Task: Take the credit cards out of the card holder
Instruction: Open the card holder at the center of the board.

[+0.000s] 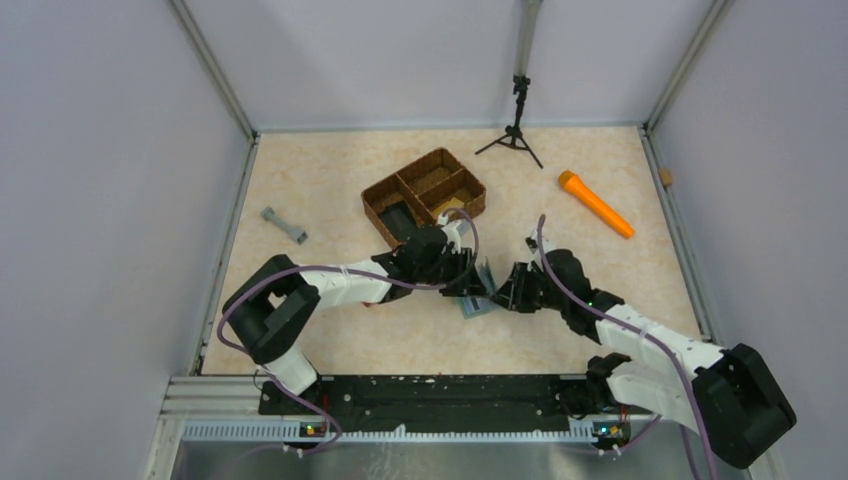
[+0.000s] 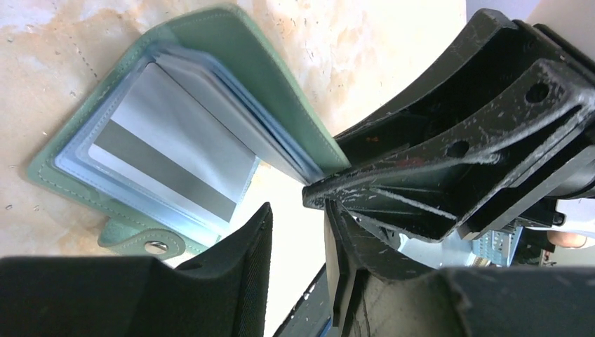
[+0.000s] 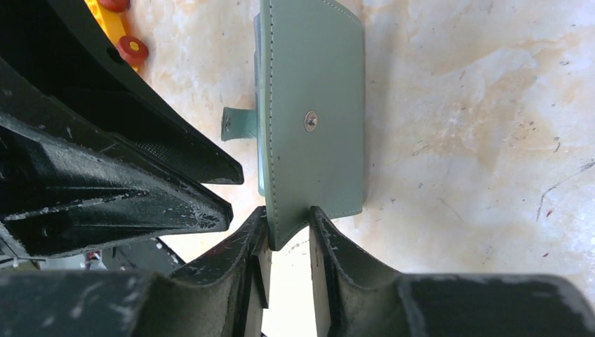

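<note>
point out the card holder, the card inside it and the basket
card holder (image 3: 316, 105), right wrist view, on its green outer cover
card (image 2: 175, 144), left wrist view, on its pale face above the dark stripe
basket (image 1: 400, 171), top view, on its far left rim

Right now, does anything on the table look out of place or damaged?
Nothing is spilled. The card holder lies half open, one cover raised off the table, pinched at its edge by the right end effector. Its black fingers show white scratches.
</note>
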`<action>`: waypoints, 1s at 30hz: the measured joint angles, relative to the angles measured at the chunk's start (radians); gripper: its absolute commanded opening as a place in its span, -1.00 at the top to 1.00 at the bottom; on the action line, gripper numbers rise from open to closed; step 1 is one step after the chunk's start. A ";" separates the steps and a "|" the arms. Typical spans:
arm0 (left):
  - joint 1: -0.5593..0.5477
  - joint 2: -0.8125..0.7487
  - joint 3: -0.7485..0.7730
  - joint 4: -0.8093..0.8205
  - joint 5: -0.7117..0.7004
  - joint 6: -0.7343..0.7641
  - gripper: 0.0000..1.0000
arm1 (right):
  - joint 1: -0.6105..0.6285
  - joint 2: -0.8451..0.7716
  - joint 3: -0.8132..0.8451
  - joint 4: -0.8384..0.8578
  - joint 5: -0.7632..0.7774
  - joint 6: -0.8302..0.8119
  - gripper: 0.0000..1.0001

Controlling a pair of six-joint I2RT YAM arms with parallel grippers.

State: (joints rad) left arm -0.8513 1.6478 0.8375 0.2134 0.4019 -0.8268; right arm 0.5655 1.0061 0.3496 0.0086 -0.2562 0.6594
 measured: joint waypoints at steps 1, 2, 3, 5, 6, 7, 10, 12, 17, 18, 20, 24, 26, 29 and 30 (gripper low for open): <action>0.000 0.000 0.000 -0.002 -0.001 0.003 0.26 | -0.004 0.000 0.000 0.002 0.002 0.000 0.58; 0.000 0.000 0.000 -0.004 -0.003 0.008 0.25 | -0.009 0.000 0.000 0.003 0.003 -0.001 0.60; 0.000 0.000 0.000 -0.007 -0.008 0.013 0.23 | -0.016 0.000 0.000 0.003 0.004 0.000 0.62; 0.000 -0.001 0.000 -0.019 -0.022 0.022 0.18 | -0.030 -0.001 0.001 0.002 0.008 0.004 0.68; 0.000 -0.003 0.000 -0.026 -0.028 0.026 0.16 | -0.039 -0.003 0.000 -0.001 0.010 0.006 0.71; 0.000 -0.007 0.000 -0.042 -0.038 0.032 0.13 | -0.048 -0.005 0.000 -0.005 0.015 0.008 0.77; 0.003 -0.035 -0.002 -0.075 -0.063 0.044 0.05 | -0.067 -0.008 -0.002 -0.022 0.023 0.012 0.91; 0.009 -0.073 -0.013 -0.088 -0.079 0.050 -0.06 | -0.077 -0.011 -0.002 -0.033 0.025 0.015 0.99; 0.032 -0.145 -0.052 -0.124 -0.122 0.071 -0.49 | -0.086 -0.011 -0.003 -0.039 0.026 0.017 1.00; 0.036 -0.151 -0.060 -0.135 -0.137 0.077 -0.53 | -0.087 -0.011 -0.003 -0.039 0.025 0.017 1.00; 0.043 -0.156 -0.066 -0.175 -0.171 0.085 -0.56 | -0.087 -0.013 -0.010 -0.030 0.021 0.018 1.00; 0.048 -0.142 -0.051 -0.270 -0.224 0.104 -0.54 | -0.091 -0.017 -0.030 -0.003 0.008 0.023 1.00; 0.047 -0.115 -0.031 -0.303 -0.239 0.114 -0.48 | -0.091 -0.017 -0.034 0.006 0.003 0.025 1.00; 0.047 -0.072 0.001 -0.329 -0.261 0.123 -0.34 | -0.091 -0.017 -0.036 0.007 -0.002 0.025 1.00; 0.047 -0.062 0.011 -0.339 -0.269 0.124 -0.25 | -0.091 -0.017 -0.036 0.008 -0.003 0.025 1.00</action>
State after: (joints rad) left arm -0.8040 1.5860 0.8482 -0.1253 0.1326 -0.7033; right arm 0.4747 0.9890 0.3138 0.0162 -0.2588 0.6846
